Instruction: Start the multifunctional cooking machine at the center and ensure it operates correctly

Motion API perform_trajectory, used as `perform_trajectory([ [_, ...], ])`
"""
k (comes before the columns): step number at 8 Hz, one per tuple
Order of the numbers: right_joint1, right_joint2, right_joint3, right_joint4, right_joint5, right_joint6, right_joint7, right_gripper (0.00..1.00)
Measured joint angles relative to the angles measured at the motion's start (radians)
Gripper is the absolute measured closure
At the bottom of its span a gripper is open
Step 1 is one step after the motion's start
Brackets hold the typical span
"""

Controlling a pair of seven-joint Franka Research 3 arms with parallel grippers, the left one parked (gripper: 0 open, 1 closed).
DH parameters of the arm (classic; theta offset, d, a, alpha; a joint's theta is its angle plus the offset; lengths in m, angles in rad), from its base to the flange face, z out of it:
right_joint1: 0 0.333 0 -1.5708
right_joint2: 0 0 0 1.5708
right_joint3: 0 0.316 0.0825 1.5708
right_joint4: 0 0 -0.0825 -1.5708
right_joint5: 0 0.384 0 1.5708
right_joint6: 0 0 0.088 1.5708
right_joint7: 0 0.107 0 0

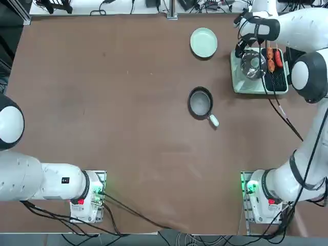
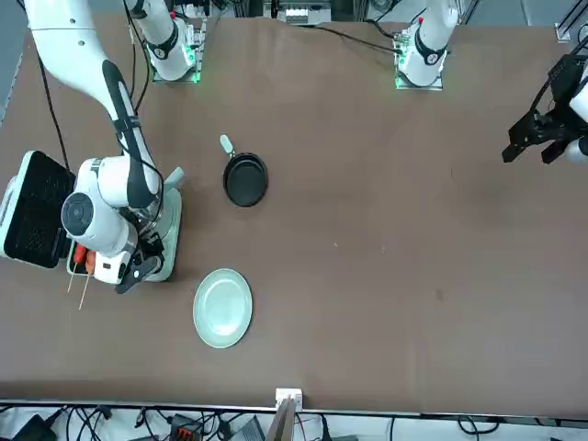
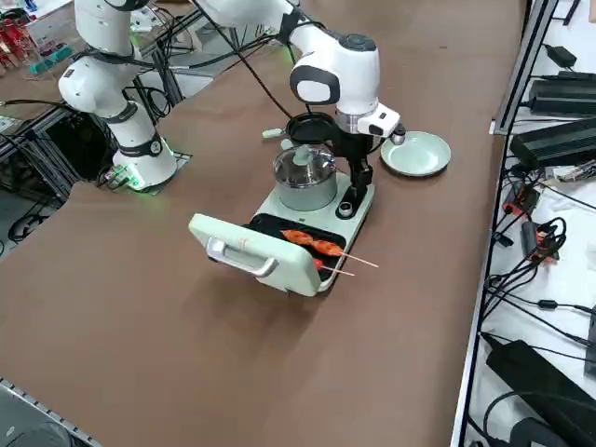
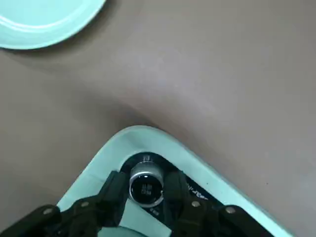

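From my seat I see the right gripper point(image 3: 347, 207) at the cooking machine point(image 3: 284, 233), just beside the steel pot point(image 3: 305, 178) on one end of it. Skewered food point(image 3: 315, 244) lies over the black grill plate point(image 3: 277, 224), its sticks poking past the machine's edge. The lid point(image 3: 253, 253) stands open. A round plate point(image 3: 415, 154) sits near the machine, toward the desk's cable-side edge.

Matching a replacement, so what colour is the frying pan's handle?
White; the top view shows it best.
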Motion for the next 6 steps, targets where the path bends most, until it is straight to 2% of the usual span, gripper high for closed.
perform_trajectory([
  [6,0.001,0.0,-0.001,0.0,0.0,-0.001,-0.105,0.56],
])
